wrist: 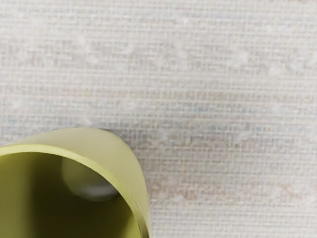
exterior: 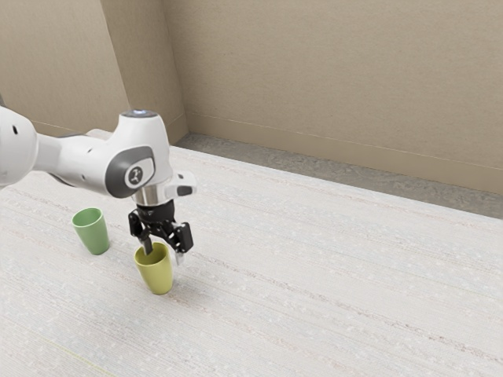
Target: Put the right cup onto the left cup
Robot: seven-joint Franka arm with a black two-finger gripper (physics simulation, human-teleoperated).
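Note:
My gripper point(exterior: 163, 253) is open over the yellow-green cup point(exterior: 156, 275), its fingers apart on either side of the rim's part toward the exterior view's right. One fingertip reaches in at the cup's mouth, while the other hangs outside beside the wall. In the wrist view the yellow-green cup point(wrist: 106, 145) stands upright just under the hand, with part of its dark inside visible. A green cup point(exterior: 93, 234) stands upright, apart from it, toward the exterior view's left.
The pale, streaked table point(exterior: 314, 267) stretches toward the exterior view's right. Beige walls point(exterior: 330, 86) rise behind the table's far edge.

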